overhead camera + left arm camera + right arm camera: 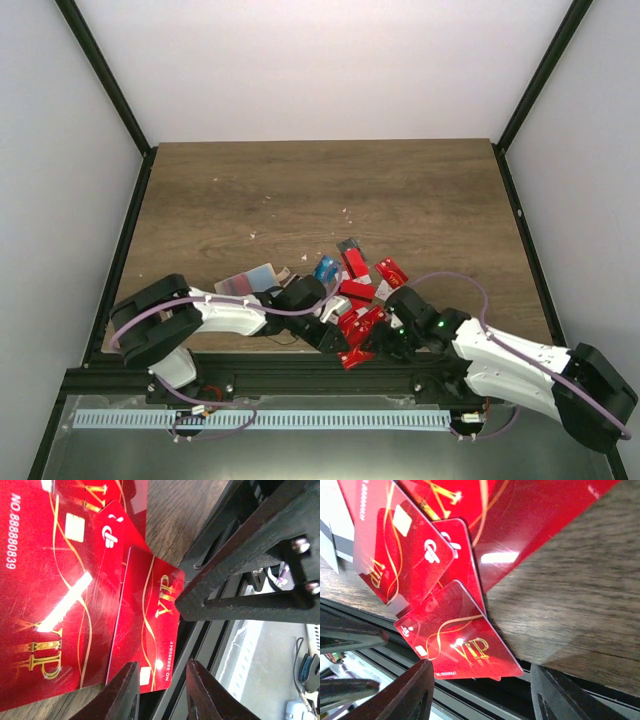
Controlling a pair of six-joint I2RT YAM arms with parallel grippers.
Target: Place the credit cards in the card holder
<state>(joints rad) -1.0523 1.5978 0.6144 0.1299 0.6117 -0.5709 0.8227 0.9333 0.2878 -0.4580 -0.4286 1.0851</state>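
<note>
A heap of credit cards [357,295], mostly red with one blue, lies near the table's front edge. One red VIP card [356,358] [147,630] [462,642] sticks out over that edge above the black rail. My left gripper [338,338] [162,692] is open, with this card's end between its fingertips. My right gripper [376,345] [485,695] comes at the same card from the other side, jaws wide apart and open. A pale flat thing [248,282] behind the left arm may be the card holder; it is partly hidden.
The black frame rail [300,368] runs right below the table's front edge under both grippers. The right gripper's dark fingers [240,597] loom close in the left wrist view. Small crumbs [268,212] dot the wooden table [320,190] further back.
</note>
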